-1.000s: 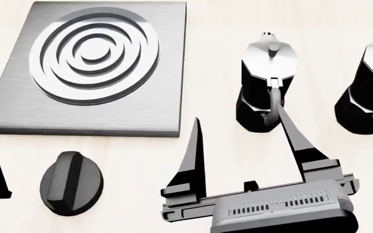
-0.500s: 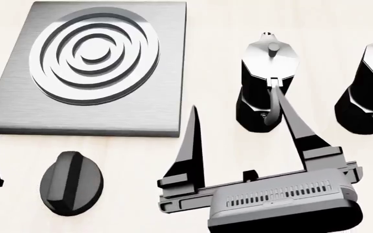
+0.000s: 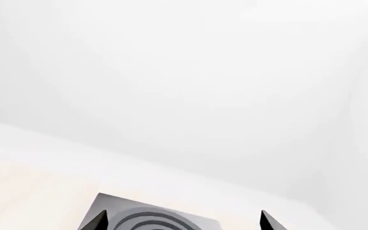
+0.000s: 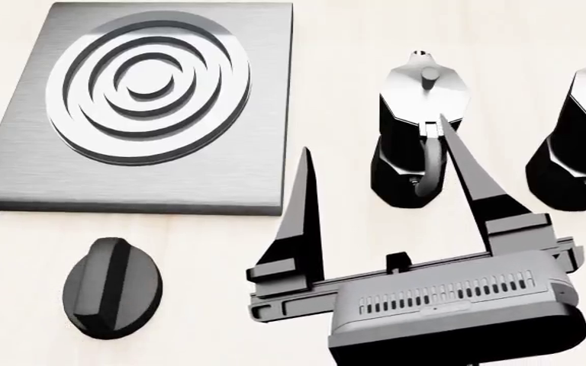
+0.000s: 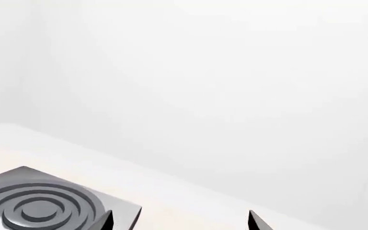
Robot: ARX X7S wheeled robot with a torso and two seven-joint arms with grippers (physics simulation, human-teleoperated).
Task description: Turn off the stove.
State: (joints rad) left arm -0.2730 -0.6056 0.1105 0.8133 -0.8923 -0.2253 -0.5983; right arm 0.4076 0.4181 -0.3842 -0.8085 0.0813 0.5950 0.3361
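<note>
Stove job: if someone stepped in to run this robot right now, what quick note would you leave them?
Right gripper: open, empty, held above the table between the stove plate and the nearer moka pot.
Left gripper: open in its wrist view, holding nothing; only a dark sliver shows at the head view's left edge.
Knob: on the table in front of the plate, untouched, well to the left of the right gripper.
Done: nothing visible.
Left: reach the knob, grip it, turn it off.

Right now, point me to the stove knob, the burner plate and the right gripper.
knob (image 4: 112, 288): head view, on its raised grip ridge.
burner plate (image 4: 28, 177): head view, bare brushed metal near its front left corner.
right gripper (image 4: 375, 133): head view, midway between the fingertips.
</note>
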